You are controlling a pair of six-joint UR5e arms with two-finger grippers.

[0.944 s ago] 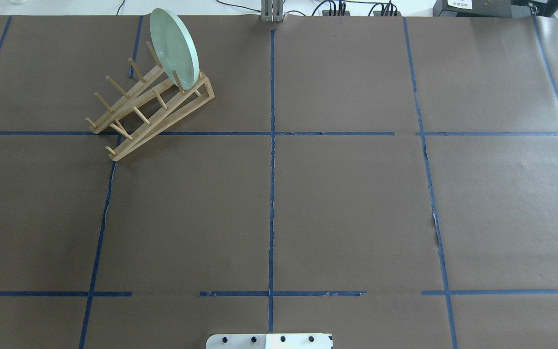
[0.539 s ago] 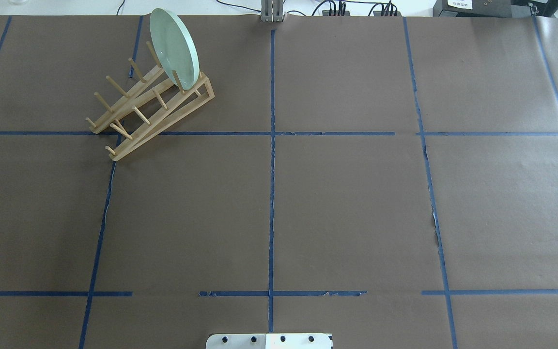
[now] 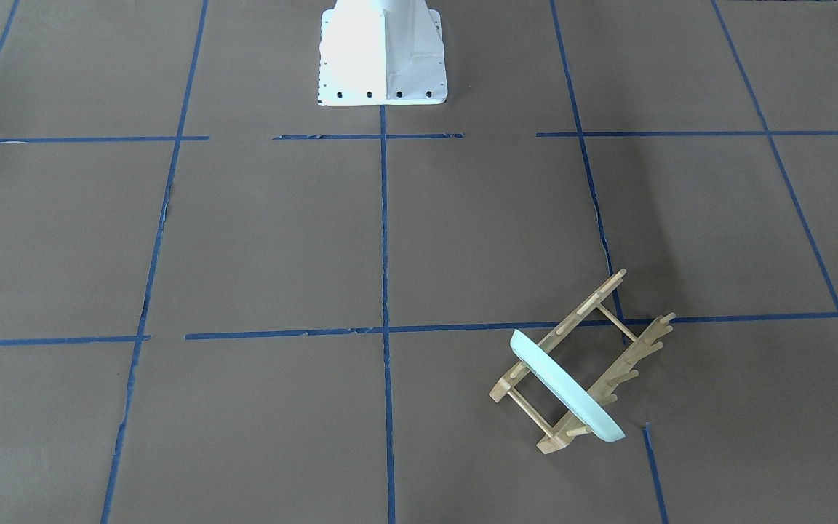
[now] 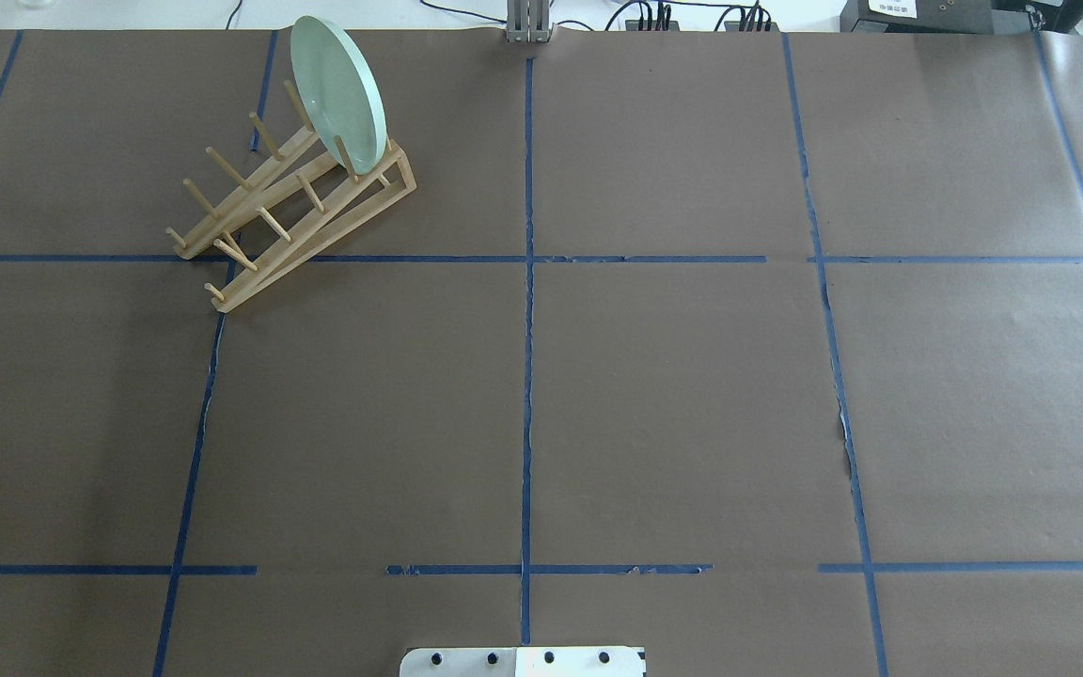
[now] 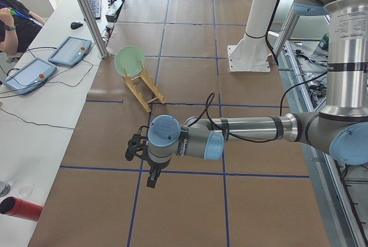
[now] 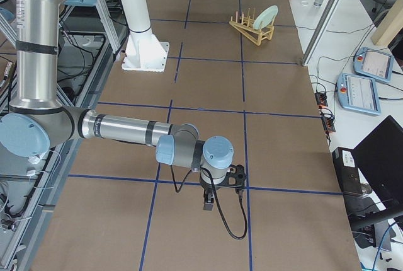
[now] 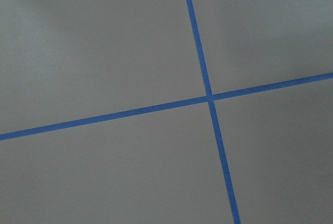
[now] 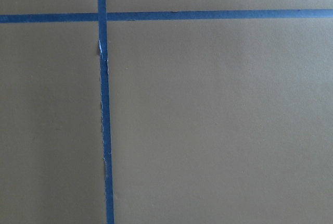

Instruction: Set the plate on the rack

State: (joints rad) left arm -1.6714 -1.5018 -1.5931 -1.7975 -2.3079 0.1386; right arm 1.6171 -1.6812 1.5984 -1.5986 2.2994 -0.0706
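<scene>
Tabletop (image 4: 673, 395): brown paper covers it, divided into large rectangles by blue tape (image 4: 527, 376).
Base plate (image 4: 523, 661): white metal with a row of bolt holes, at the robot's edge of the table on the centre tape line; a white column rises from it in the side views.
Left arm (image 5: 253, 127): stretched out level over the table end on the robot's left, wrist turned down.
Left gripper (image 5: 133, 148): hangs above the paper near a tape crossing, well apart from the rack. It shows only in the left side view, so I cannot tell how its jaws stand. Its wrist camera sees only paper and a tape cross.
Right arm (image 6: 123, 129): reaches out level over the opposite table end.
Right gripper (image 6: 238, 176): well above the paper and holding nothing that shows. Whether it is spread or closed cannot be told from the side view.
Rack (image 4: 250, 284): light wood, on the robot's left half toward the far edge, set diagonally across a tape crossing.
Plate (image 4: 337, 94): pale green, standing on its edge between the pegs at the rack's far end, tilted, with one pair of pegs beyond it.
Bench (image 5: 52, 109): white, past the table's far edge, carrying two teach pendants (image 5: 69, 50), a keyboard (image 5: 94, 4) and cables.
</scene>
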